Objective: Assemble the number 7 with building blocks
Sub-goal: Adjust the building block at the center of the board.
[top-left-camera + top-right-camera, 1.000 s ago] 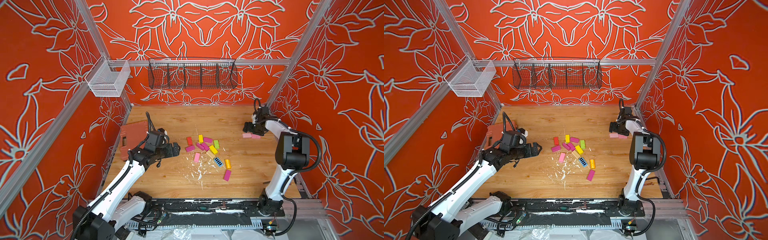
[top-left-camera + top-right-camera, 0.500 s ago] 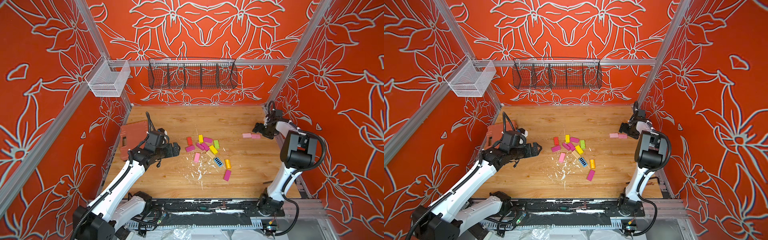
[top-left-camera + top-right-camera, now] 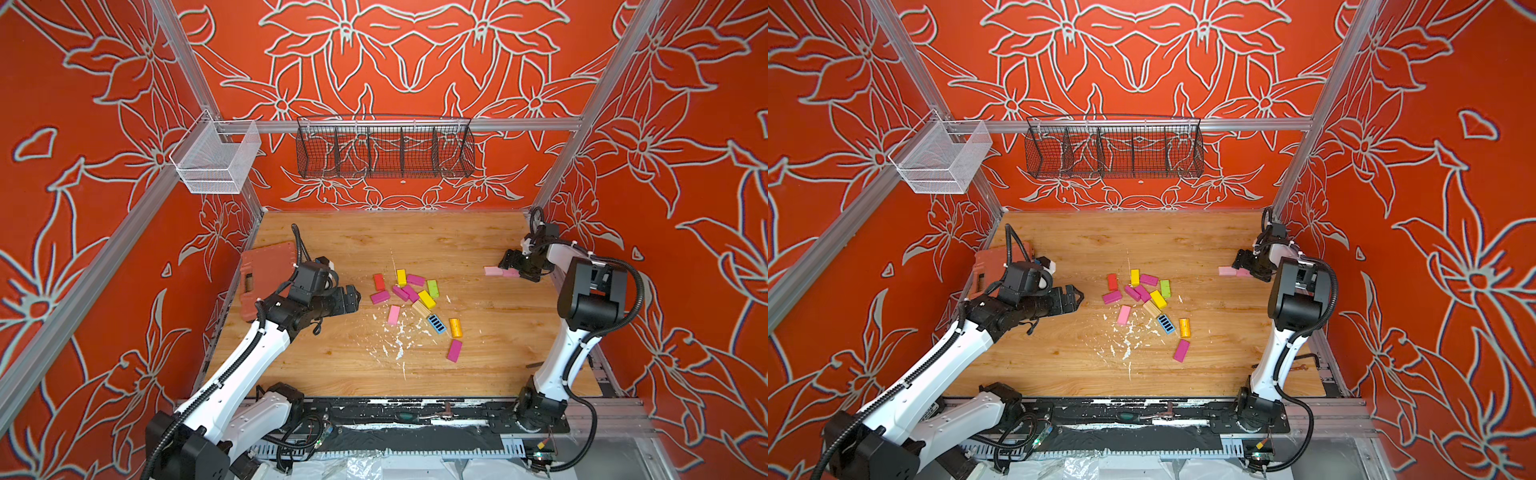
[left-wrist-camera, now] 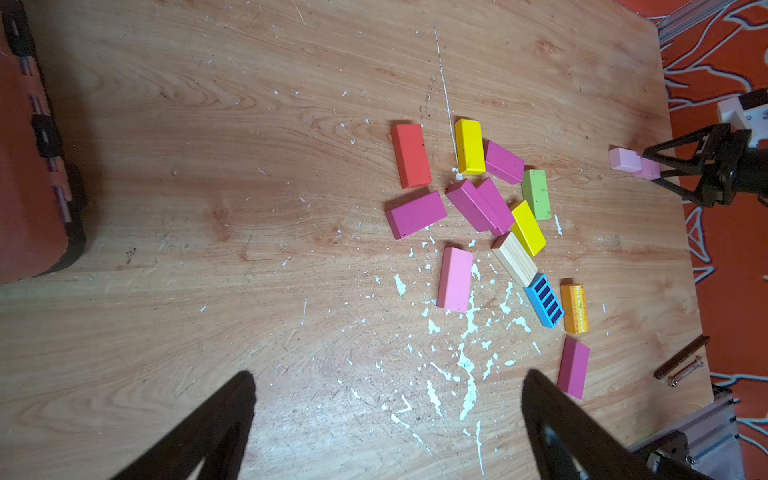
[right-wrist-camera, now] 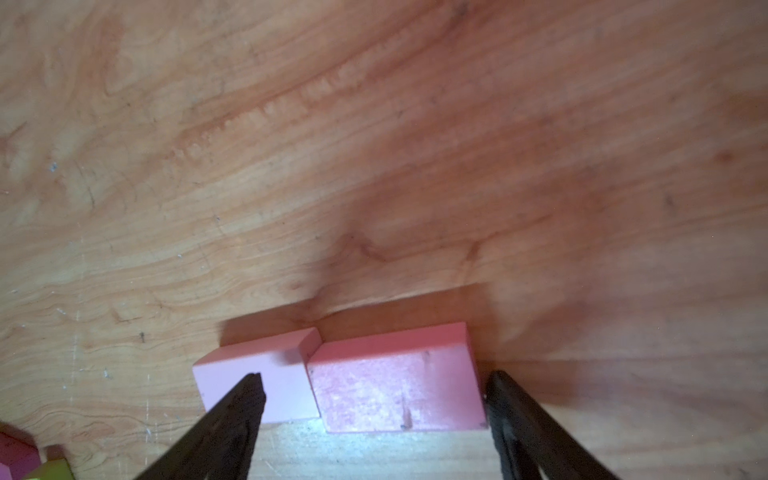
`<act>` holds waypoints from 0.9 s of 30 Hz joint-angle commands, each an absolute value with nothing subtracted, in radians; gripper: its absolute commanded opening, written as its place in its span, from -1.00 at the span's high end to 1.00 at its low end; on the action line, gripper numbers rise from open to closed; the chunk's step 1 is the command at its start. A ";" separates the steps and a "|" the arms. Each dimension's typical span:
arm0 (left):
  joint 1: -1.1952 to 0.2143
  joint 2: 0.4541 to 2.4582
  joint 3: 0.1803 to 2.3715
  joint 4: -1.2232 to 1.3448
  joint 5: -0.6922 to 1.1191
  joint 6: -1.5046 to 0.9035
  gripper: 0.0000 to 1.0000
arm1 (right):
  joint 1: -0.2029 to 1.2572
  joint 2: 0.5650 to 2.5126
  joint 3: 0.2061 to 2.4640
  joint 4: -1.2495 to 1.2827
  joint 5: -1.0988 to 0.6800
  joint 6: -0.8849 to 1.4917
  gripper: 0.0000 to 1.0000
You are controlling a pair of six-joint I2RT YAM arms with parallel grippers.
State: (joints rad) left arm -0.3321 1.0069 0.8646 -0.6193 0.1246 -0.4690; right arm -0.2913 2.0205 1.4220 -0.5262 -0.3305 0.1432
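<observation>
Wooden table [image 3: 332, 365], white-flecked, perhaps paint, within orange floral walls [image 3: 685, 124].

place: robot lab cell | signs: aluminium frame [image 3: 519, 124], printed flower walls [image 3: 411, 50], wire basket [image 3: 384, 153]

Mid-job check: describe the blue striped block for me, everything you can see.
The blue striped block is a small rectangular bar, light blue with dark navy stripes across its top face. It lies flat on the wooden table, one end meeting the bare wood block, the orange block close beside. Nothing lies on it.
</observation>
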 commanded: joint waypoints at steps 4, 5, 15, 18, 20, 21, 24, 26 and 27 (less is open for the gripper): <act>-0.331 0.995 0.851 -0.624 0.115 -0.469 -0.95 | -0.276 2.032 1.422 -0.523 -0.354 0.136 -0.73; -0.331 0.996 0.850 -0.623 0.115 -0.470 -0.95 | -0.275 2.033 1.422 -0.524 -0.356 0.136 -0.73; -0.331 0.996 0.849 -0.622 0.114 -0.470 -0.95 | -0.257 2.026 1.406 -0.522 -0.358 0.133 -0.73; -0.331 0.996 0.850 -0.623 0.115 -0.471 -0.95 | -0.250 2.026 1.402 -0.522 -0.354 0.131 -0.73; -0.331 0.996 0.850 -0.624 0.115 -0.471 -0.95 | -0.249 2.025 1.401 -0.522 -0.351 0.133 -0.73; -0.331 0.996 0.850 -0.623 0.115 -0.471 -0.95 | -0.250 2.024 1.400 -0.522 -0.348 0.134 -0.73; -0.331 0.996 0.851 -0.624 0.114 -0.471 -0.95 | -0.250 2.015 1.409 -0.529 -0.332 0.133 -0.72; -0.330 0.996 0.853 -0.624 0.115 -0.469 -0.95 | -0.247 2.000 1.422 -0.544 -0.302 0.131 -0.72; -0.331 0.996 0.854 -0.626 0.115 -0.470 -0.95 | -0.245 1.986 1.422 -0.546 -0.282 0.130 -0.72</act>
